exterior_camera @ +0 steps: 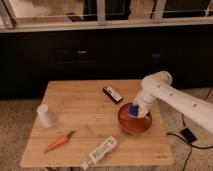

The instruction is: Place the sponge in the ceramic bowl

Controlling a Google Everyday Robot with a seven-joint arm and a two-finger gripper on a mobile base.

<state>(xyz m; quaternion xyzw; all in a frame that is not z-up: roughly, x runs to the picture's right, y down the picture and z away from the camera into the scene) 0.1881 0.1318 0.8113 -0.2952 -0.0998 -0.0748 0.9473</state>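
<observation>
The orange-red ceramic bowl point(134, 123) stands at the right of the wooden table point(85, 115). A blue sponge point(135, 110) with a pale layer sits just over the bowl's inside, at the tip of my gripper point(137, 109). The white arm reaches in from the right and bends down over the bowl. The gripper is above the bowl's back right part, and its tip covers part of the sponge.
A dark flat bar point(113, 94) lies behind the bowl. A white upturned cup point(46, 115) stands at the left, an orange carrot point(58, 142) lies at the front left, and a white tube point(102, 151) lies near the front edge. A black cable runs on the floor at right.
</observation>
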